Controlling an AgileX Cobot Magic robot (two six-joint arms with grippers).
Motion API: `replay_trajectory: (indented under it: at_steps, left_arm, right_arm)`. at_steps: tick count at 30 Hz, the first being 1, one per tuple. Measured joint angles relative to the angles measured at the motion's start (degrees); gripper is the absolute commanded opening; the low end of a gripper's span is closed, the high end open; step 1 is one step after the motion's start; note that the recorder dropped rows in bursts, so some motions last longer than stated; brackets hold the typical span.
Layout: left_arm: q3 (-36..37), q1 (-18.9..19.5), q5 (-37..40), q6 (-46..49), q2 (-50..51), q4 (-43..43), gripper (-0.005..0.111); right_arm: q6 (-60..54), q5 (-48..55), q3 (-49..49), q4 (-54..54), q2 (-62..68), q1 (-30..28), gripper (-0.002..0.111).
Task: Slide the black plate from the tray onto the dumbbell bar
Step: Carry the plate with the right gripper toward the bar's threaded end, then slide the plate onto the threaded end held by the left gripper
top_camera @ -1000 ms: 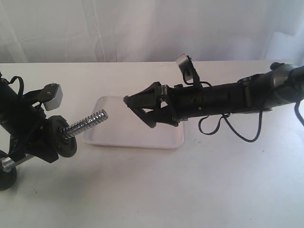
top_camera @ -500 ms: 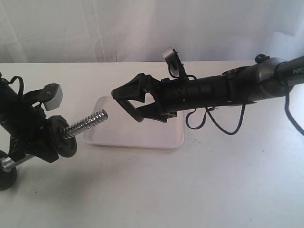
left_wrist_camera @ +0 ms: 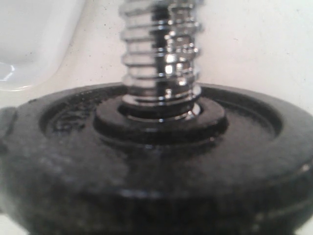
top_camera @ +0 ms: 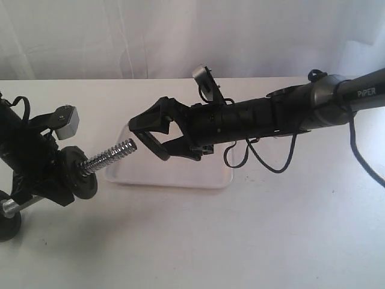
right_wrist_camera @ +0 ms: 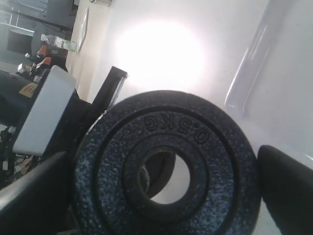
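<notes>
My right gripper point(top_camera: 148, 140) is shut on the black plate point(top_camera: 150, 144), which it holds edge-on above the left part of the white tray point(top_camera: 180, 174). In the right wrist view the black plate point(right_wrist_camera: 166, 166) fills the frame between the dark fingers point(right_wrist_camera: 286, 186). The plate sits just right of the threaded tip of the dumbbell bar point(top_camera: 114, 153). My left gripper point(top_camera: 42, 171) is shut on the bar and holds it slanted in the air. A second black plate point(top_camera: 79, 173) sits on the bar against that gripper. The left wrist view shows this plate point(left_wrist_camera: 146, 161) around the chrome thread point(left_wrist_camera: 161, 54).
Another black disc point(top_camera: 9, 223) rests at the bar's lower left end on the white table. A loose cable point(top_camera: 271, 159) hangs under the right arm over the tray's right side. A white curtain closes the back.
The right gripper has moved left with the black plate, from over the tray's middle to just short of the bar's threaded tip. The left arm and bar have stayed put.
</notes>
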Motion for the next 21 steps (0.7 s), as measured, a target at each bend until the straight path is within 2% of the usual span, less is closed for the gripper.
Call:
replay_trajectory:
  at_steps: [21]
  left_arm:
    - [0.0,0.13,-0.2,-0.84,0.0,-1.39,0.0]
  right_arm:
    - [1.02,-3.54,-2.66,0.06,0.0,2.82,0.0]
